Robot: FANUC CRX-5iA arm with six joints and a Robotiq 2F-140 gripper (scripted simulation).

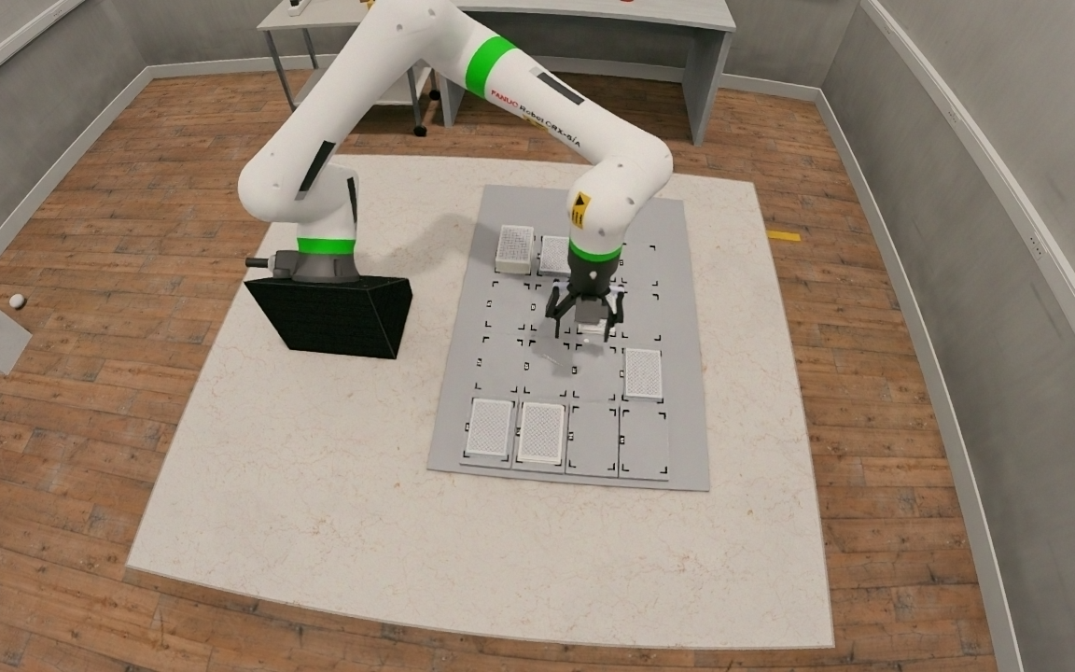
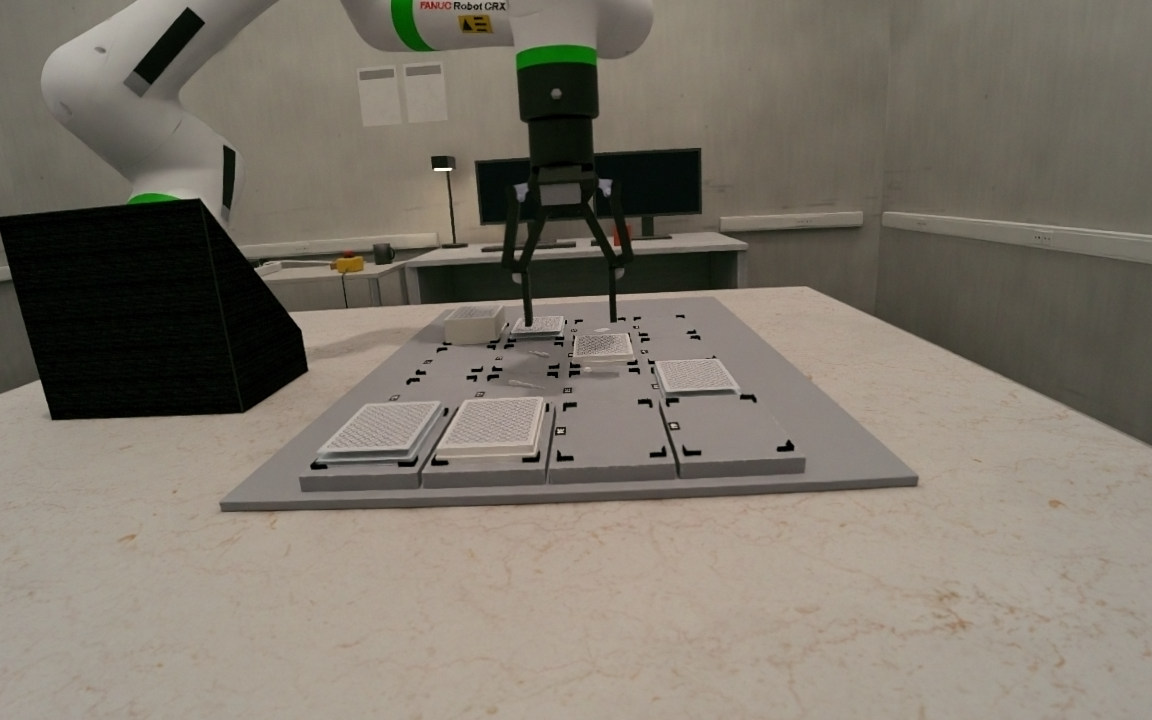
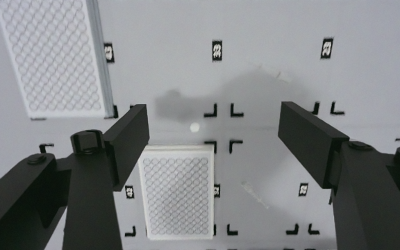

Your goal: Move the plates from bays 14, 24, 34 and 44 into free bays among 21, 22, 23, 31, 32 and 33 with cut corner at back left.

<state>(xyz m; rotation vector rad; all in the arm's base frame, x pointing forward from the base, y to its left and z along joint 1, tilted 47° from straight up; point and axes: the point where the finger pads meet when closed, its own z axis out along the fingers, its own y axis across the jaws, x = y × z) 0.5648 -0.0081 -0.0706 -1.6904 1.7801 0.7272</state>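
My gripper (image 1: pixel 581 336) (image 2: pixel 570 321) (image 3: pixel 213 120) is open and empty, raised above the deck near the border of bays 32 and 33. One sealed plate (image 1: pixel 555 256) (image 2: pixel 538 327) lies in bay 21. Another plate (image 1: pixel 595 329) (image 2: pixel 602 346) (image 3: pixel 177 198) lies flat in bay 32, partly hidden by the gripper in the top view. Bay 14 holds a plate (image 1: pixel 489 427) (image 2: pixel 381 427) and bay 24 holds a plate (image 1: pixel 541 432) (image 2: pixel 492 424), both on raised floors. Bays 34 and 44 are empty. Bays 22, 23, 31 and 33 hold no plate. Cut corners are too small to tell.
The tall deep-well block (image 1: pixel 514 248) (image 2: pixel 474 325) stands in bay 11, beside bay 21. A plate (image 1: pixel 643 373) (image 2: pixel 697 376) (image 3: pixel 52 62) lies in bay 43. Thin pale marks show in bays 22 and 23. A small white dot (image 3: pixel 194 127) shows between bays 32 and 33.
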